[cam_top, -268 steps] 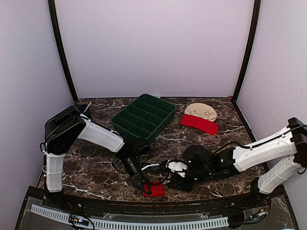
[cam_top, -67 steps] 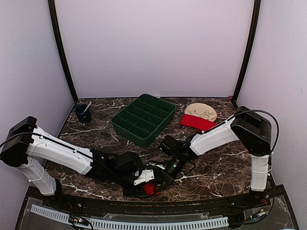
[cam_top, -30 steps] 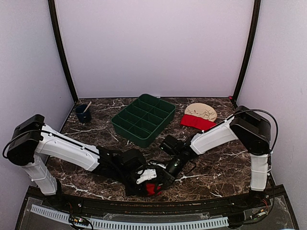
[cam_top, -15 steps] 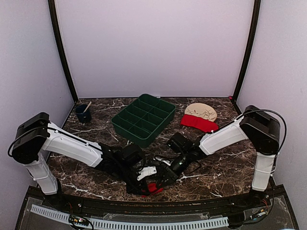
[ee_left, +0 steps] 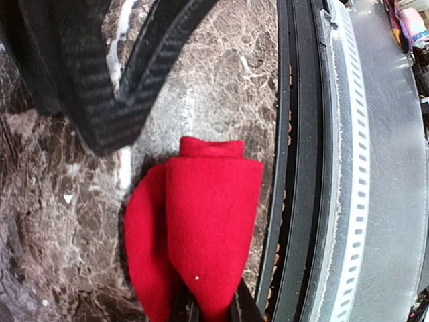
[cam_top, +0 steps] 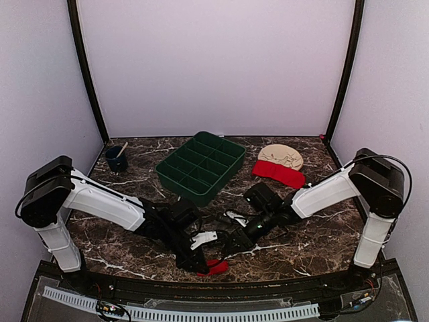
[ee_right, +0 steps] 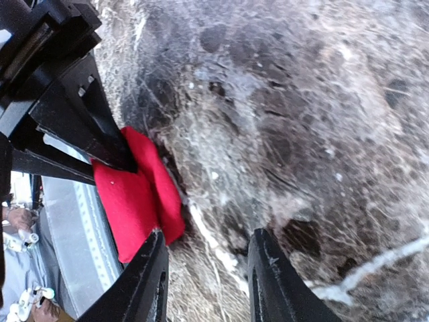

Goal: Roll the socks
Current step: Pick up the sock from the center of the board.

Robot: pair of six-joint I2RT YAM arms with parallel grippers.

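Well in front of the green tray (cam_top: 184,189), the left gripper (ee_left: 208,310) is clamped on the folded red sock (ee_left: 201,228) lying on the table, while the right gripper (ee_right: 209,241) stands parted and empty just beside the sock.

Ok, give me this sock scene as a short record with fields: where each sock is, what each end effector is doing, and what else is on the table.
folded sock: red, doubled over, at the near edge of the table
left end effector: shut on the folded sock
right end effector: open, beside the folded sock, holding nothing
second sock: flat, far right, next to a beige cloth item
green tray: divided, far centre
blue cup: far left, a stick in it
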